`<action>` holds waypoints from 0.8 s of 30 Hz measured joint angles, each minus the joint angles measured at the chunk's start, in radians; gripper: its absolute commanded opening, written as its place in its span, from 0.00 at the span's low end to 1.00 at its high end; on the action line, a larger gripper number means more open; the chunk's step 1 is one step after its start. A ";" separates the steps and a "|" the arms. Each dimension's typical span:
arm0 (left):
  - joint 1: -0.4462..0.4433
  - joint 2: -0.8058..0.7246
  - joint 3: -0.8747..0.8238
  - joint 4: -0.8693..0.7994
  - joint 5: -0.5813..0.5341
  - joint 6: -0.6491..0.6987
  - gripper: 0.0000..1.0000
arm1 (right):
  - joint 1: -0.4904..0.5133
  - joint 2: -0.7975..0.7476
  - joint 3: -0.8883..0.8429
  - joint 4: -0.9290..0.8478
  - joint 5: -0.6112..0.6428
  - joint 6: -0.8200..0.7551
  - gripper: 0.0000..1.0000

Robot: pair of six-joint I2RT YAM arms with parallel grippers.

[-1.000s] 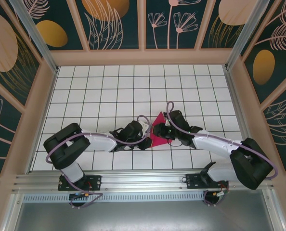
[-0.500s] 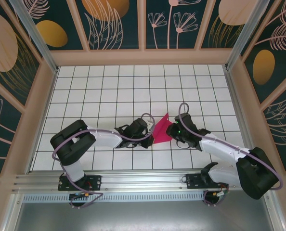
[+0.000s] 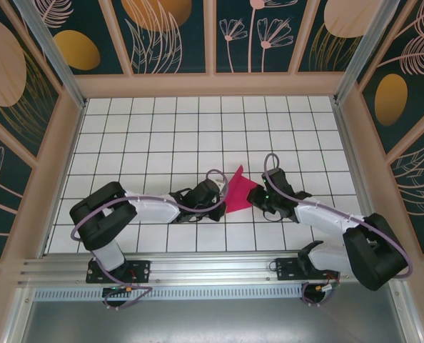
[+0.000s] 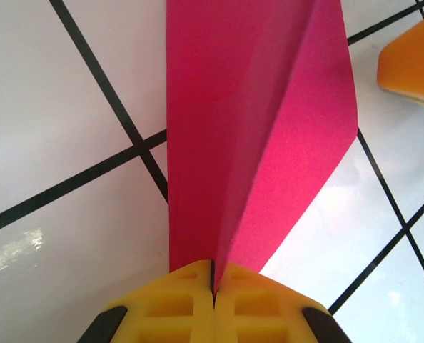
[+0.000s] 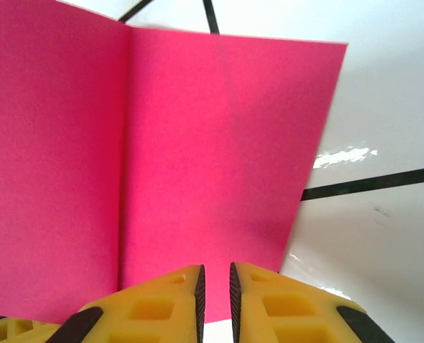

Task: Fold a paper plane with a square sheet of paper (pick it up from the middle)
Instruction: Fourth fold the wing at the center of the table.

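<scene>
We see the square sheet of paper, magenta-pink, folded along a sharp crease, with one flap raised above the white tiled table. It lies between the two arms. The left gripper is clamped on its near edge. The right gripper has only a thin slit between its fingers, right at the paper; we cannot tell if it pinches it.

Magenta on white, framed in teal.
The square sheet of paper is solid magenta-pink (shaded darker beside its crease). The table is white tile gridded in black, and the walls are teal with peach and orange plant motifs. The left arm and right arm are white and black, the cables lilac, the fingers yellow.
</scene>
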 measured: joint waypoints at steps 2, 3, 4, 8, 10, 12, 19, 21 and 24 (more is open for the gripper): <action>-0.006 0.000 0.000 -0.003 -0.011 -0.011 0.00 | 0.000 0.019 0.003 0.007 -0.010 -0.009 0.18; -0.010 0.000 0.000 -0.005 -0.016 -0.014 0.00 | 0.000 0.027 0.003 0.010 -0.013 -0.011 0.19; -0.013 0.000 0.001 -0.011 -0.018 -0.017 0.00 | 0.000 0.031 0.003 0.016 -0.020 -0.014 0.19; -0.020 0.000 0.014 -0.042 -0.027 -0.018 0.00 | 0.000 0.057 0.016 0.038 -0.036 -0.029 0.17; -0.023 0.000 0.029 -0.055 -0.029 -0.016 0.00 | 0.000 0.099 0.039 0.047 -0.051 -0.043 0.15; -0.024 0.000 0.045 -0.061 -0.031 -0.014 0.00 | 0.000 0.135 0.054 0.058 -0.063 -0.057 0.15; -0.024 0.024 0.080 -0.071 -0.016 0.013 0.00 | 0.000 0.201 0.066 0.074 -0.082 -0.094 0.14; -0.026 0.036 0.085 -0.074 -0.011 0.024 0.00 | 0.000 0.211 0.070 0.076 -0.082 -0.105 0.14; -0.026 0.060 0.106 -0.080 -0.007 0.043 0.00 | -0.018 0.215 0.070 0.076 -0.095 -0.116 0.14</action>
